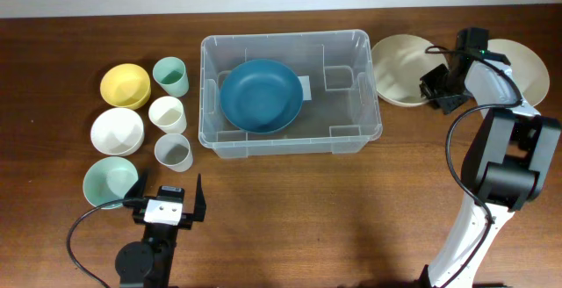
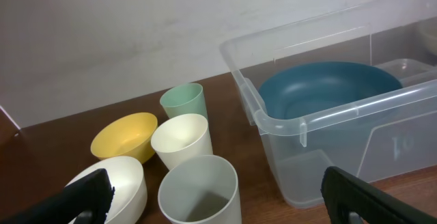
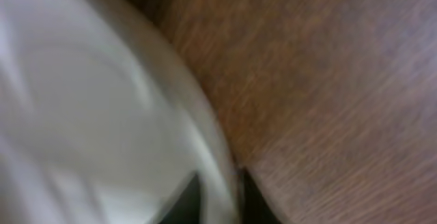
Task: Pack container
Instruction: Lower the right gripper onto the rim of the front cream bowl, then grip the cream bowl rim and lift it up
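The clear container [image 1: 290, 35] stands at the table's middle and holds a dark blue bowl [image 1: 261, 95]. Both also show in the left wrist view: the container [image 2: 328, 118] and the bowl [image 2: 328, 87]. My right gripper [image 1: 436, 90] is at the right edge of a cream plate [image 1: 399, 68], just right of the container. In the right wrist view the fingers [image 3: 222, 197] sit on either side of the plate's rim [image 3: 82, 101], shut on it. My left gripper [image 1: 169, 191] is open and empty near the table's front left, in front of a grey cup [image 2: 198, 190].
Left of the container are a yellow bowl [image 1: 125, 84], a white bowl [image 1: 117, 130], a pale green bowl [image 1: 110, 183], a green cup [image 1: 170, 75], a white cup [image 1: 167, 113] and the grey cup [image 1: 173, 152]. A second cream plate [image 1: 527, 64] lies at the far right.
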Tool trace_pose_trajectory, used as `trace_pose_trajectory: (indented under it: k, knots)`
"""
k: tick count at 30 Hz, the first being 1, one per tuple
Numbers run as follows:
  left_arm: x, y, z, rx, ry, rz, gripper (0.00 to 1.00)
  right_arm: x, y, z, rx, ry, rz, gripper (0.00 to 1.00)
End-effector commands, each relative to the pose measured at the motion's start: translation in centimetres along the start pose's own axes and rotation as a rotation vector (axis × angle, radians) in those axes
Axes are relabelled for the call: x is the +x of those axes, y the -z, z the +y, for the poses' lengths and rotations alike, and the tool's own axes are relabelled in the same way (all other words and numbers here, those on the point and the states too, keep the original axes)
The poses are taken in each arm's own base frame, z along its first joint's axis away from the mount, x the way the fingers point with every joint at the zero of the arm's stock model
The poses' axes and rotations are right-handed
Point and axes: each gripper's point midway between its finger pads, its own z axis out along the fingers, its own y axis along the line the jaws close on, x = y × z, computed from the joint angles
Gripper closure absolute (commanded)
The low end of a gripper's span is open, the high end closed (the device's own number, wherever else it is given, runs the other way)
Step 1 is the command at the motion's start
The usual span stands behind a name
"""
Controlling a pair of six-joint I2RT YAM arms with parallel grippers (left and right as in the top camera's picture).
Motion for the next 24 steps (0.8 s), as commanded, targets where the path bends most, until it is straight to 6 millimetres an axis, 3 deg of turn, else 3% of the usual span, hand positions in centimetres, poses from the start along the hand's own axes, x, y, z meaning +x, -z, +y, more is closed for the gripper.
trace_pose_trajectory:
  k: [1,6,13,20,24]
  knots:
    - [0.3,0.0,0.1,-0.005,-0.004,0.011,0.00,0.5,-0.5,-0.1,0.005,-0.003,0.015,0.96]
    - [0.3,0.0,0.1,-0.005,-0.004,0.011,0.00,0.4,-0.5,0.1,-0.008,-0.002,0.015,0.96]
    - [0.3,0.0,0.1,-0.005,-0.004,0.011,0.00,-0.5,0.7,3.2,-0.134,0.015,0.010,0.96]
    - [0.3,0.0,0.1,-0.005,-0.004,0.011,0.00,-2.8,5.2,6.6,-0.215,0.037,-0.060,0.96]
    - [0.3,0.0,0.1,-0.005,-0.004,0.011,0.00,-3.0,8.4,9.2,-0.321,0.059,-0.033,0.96]
